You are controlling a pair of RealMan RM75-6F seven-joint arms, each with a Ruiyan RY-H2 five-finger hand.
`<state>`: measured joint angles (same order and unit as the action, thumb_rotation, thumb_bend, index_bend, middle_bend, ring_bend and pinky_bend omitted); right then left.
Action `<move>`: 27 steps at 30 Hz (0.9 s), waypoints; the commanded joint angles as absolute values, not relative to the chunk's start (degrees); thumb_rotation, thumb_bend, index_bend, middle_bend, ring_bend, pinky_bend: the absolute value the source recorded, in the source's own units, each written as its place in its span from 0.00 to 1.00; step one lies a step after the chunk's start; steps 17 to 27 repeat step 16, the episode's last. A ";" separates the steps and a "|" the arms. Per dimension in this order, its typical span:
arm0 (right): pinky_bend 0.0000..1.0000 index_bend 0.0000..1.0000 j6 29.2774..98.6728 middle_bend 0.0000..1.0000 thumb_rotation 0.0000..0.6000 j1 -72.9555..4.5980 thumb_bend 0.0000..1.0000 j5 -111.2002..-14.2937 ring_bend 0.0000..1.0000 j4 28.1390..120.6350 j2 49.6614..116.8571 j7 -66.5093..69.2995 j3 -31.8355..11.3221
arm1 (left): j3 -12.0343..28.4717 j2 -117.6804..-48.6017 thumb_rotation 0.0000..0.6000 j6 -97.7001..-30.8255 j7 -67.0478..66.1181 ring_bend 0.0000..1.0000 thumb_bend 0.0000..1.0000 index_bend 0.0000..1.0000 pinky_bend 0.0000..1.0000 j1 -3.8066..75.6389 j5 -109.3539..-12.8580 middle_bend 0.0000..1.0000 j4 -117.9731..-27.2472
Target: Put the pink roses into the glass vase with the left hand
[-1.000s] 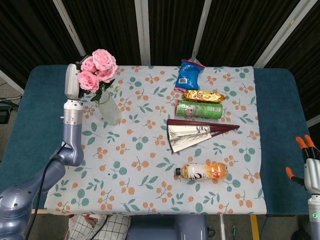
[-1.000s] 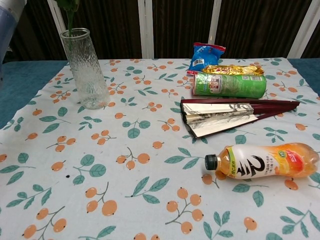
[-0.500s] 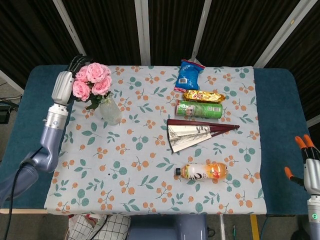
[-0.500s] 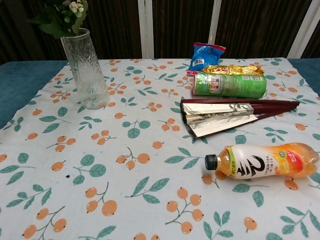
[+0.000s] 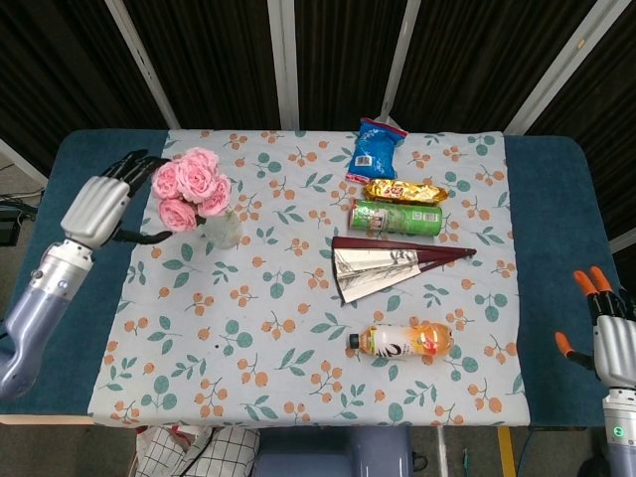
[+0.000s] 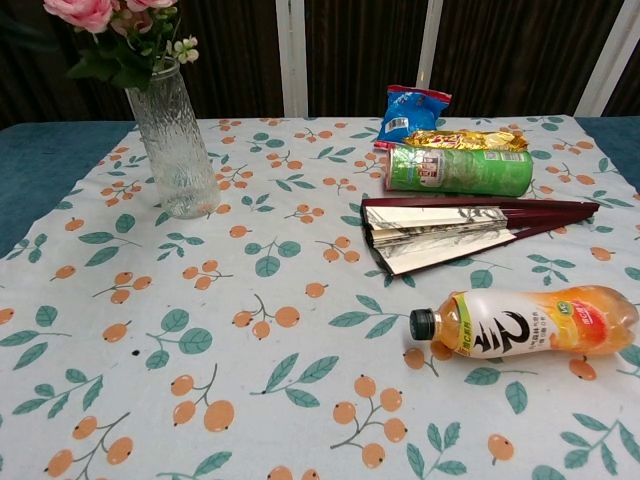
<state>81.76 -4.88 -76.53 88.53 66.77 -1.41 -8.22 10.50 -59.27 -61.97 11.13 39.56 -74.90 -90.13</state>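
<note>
Left hand (image 5: 99, 204) open, fingers spread, holding nothing, just left of pink roses (image 5: 191, 184) standing in glass vase (image 5: 221, 229) near bench's left edge. Right hand (image 5: 608, 333) open, off-cloth. Chest view: roses (image 6: 95, 12) in vase (image 6: 175, 140); bare cloth in front.

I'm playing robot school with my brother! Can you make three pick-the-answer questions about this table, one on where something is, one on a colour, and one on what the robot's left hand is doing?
1. Where are the pink roses?
A. In the glass vase
B. On the folded fan
C. Beside the drink bottle

2. What colour is the tall can lying on its side?
A. Red
B. Green
C. Purple

3. What is the left hand doing?
A. Gripping the vase
B. Holding the roses
C. Holding nothing, fingers apart

Answers: 1 A, the stems sit in the vase. 2 B, its body is green. 3 C, the hand is off to the side of the flowers, empty.
</note>
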 commanded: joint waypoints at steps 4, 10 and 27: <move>0.09 0.14 82.70 0.07 1.00 -4.95 0.31 -78.52 0.19 90.08 66.62 -1.57 -7.72 | 4.97 -47.05 1.00 -63.33 -17.38 0.04 0.12 0.12 0.14 33.17 -56.99 0.14 -108.42; 0.09 0.14 83.80 0.07 1.00 -4.87 0.31 -80.92 0.19 91.79 66.43 -1.87 -6.96 | 2.22 -51.10 1.00 -78.38 -18.80 0.05 0.15 0.18 0.14 24.76 -62.43 0.15 -111.21; 0.09 0.14 84.26 0.07 1.00 -4.88 0.31 -83.33 0.19 92.53 66.19 -2.04 -5.90 | -2.09 -60.45 1.00 -86.48 -12.30 0.05 0.21 0.19 0.14 16.06 -68.11 0.16 -102.62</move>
